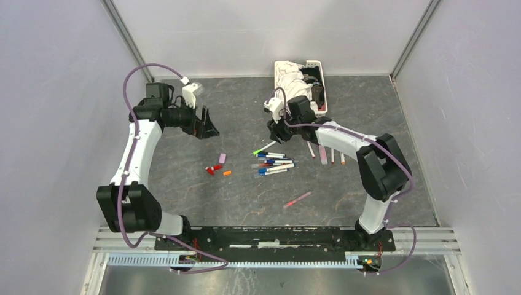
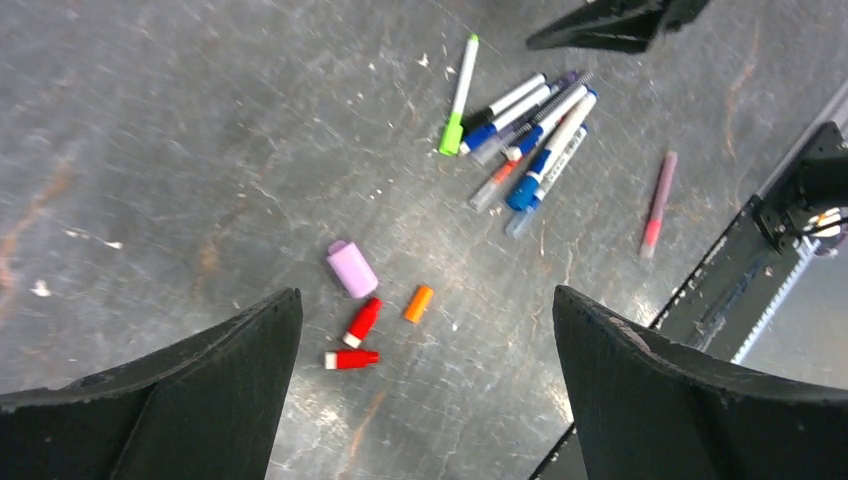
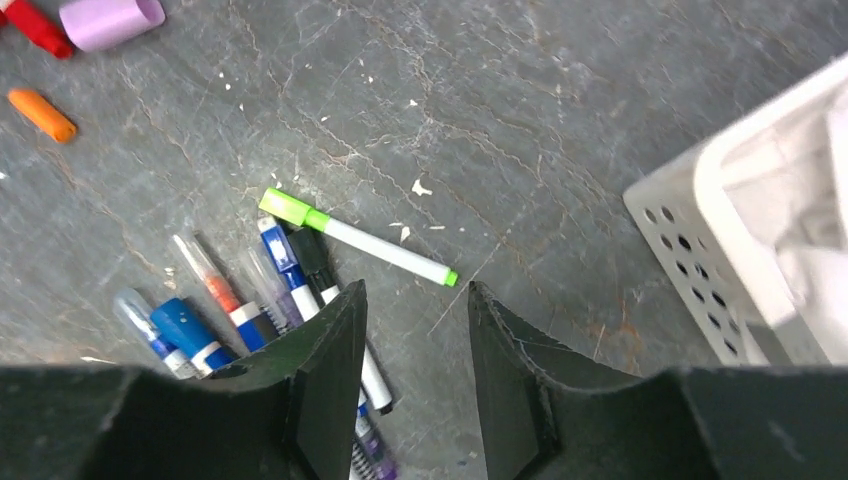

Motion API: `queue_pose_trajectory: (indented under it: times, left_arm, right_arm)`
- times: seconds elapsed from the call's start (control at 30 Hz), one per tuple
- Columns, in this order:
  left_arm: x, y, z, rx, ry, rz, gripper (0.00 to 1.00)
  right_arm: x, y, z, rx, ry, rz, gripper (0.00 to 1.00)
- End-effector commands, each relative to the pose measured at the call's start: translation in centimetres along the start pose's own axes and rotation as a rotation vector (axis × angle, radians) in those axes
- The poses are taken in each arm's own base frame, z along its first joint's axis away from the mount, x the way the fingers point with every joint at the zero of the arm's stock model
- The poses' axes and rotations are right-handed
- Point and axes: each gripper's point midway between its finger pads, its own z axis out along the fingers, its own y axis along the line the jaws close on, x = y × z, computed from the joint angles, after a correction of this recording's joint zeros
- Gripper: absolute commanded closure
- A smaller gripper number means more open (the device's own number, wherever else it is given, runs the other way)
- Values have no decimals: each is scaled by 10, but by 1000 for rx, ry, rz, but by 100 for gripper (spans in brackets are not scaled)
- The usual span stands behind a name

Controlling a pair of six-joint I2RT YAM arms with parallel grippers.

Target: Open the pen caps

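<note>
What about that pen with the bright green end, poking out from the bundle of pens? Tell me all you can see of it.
The green pen is a thin marker with a white barrel, plastic by the look. It has a bright green cap at one end, seemingly still on, and a small green plug at the other. It lies flat on the grey table, angled away from the heap of other pens. Its capped end is close to them; whether it touches them is unclear. Nothing holds it.

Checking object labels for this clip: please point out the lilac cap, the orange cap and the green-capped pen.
lilac cap (image 2: 352, 269), left wrist view, middle of its side.
orange cap (image 2: 419, 303), left wrist view, middle of its body.
green-capped pen (image 3: 365, 239), right wrist view, middle of its white barrel.
</note>
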Motion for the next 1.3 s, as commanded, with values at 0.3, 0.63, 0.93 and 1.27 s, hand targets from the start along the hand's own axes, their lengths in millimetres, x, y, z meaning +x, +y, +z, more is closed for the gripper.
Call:
queue_pose_trajectory:
  times: [0.3,0.63,0.93,1.27]
  left_arm:
    - [31,-17,8,124,73,-4,0]
    - [24,-23,4,148,51,21,0]
    - [25,-26,3,163,53,25,0]
    - [23,-27,1,164,57,35,0]
  right_arm:
    - [11,16,53,-174,112,-386,51]
    - [35,16,62,-190,164,-423,53]
    - [42,15,77,-209,181,-410,55]
    - [36,21,84,-257,166,-395,64]
